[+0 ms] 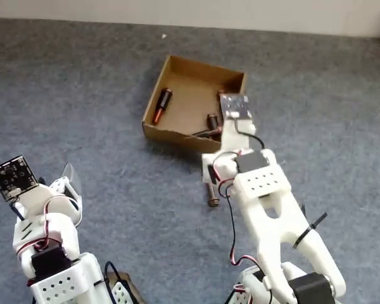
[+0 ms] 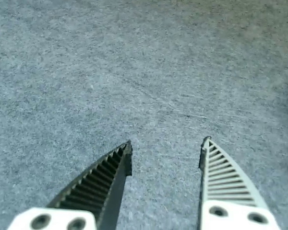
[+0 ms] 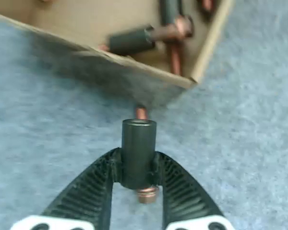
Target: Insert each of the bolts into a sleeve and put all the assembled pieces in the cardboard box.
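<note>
The cardboard box [image 1: 153, 130] stands on the grey carpet at the middle back. One assembled piece [image 1: 162, 106] lies at its left side, and others [image 1: 209, 123] lie in its near right corner. Just in front of the box's near wall, my right gripper [image 3: 137, 160] is shut on a black sleeve with a copper bolt below it [image 3: 138, 143]. The high view shows that bolt with its head toward the front. My left gripper [image 2: 165, 148] hangs open over bare carpet at the front left [image 1: 66, 180], holding nothing.
The box's near wall [image 3: 134, 72] rises right ahead of the held sleeve. Assembled pieces [image 3: 134, 40] lie just behind that wall. Bare grey carpet spreads to the left and right of the box.
</note>
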